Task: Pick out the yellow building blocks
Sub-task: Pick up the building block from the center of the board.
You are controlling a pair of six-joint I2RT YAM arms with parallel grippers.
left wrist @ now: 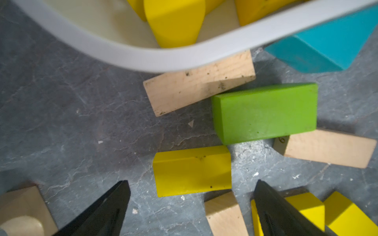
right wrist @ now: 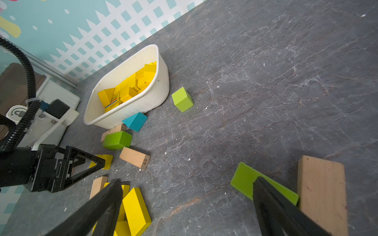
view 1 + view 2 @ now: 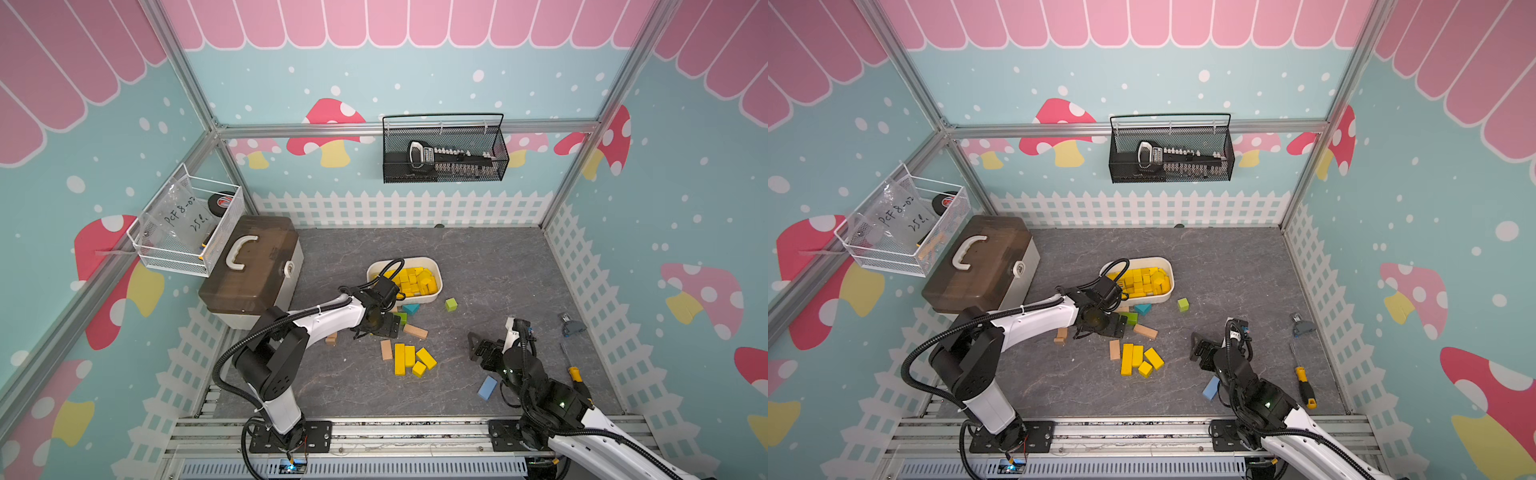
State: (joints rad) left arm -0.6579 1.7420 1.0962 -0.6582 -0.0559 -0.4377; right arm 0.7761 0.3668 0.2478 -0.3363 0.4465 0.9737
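Yellow building blocks (image 3: pixel 417 279) mostly fill the white tub (image 3: pixel 434 296) at the centre of both top views, evidently the collecting place. Others (image 3: pixel 400 359) lie on the grey mat (image 3: pixel 498 270) just below it, among a tan block (image 1: pixel 199 85) and a green block (image 1: pixel 264 113). The left gripper (image 1: pixel 193 183) hangs spread over one yellow brick (image 1: pixel 192 170), seemingly lined up to take it. The right gripper (image 2: pixel 188 180), also spread and empty, hovers at lower right.

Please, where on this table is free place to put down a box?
Bare: the strip between the white tub and the back fence; the wide stretch beyond the green cube toward the side wall; the front floor between the loose yellow blocks and the rail. Crowded: from tub to those blocks, under the left arm's open fingers.
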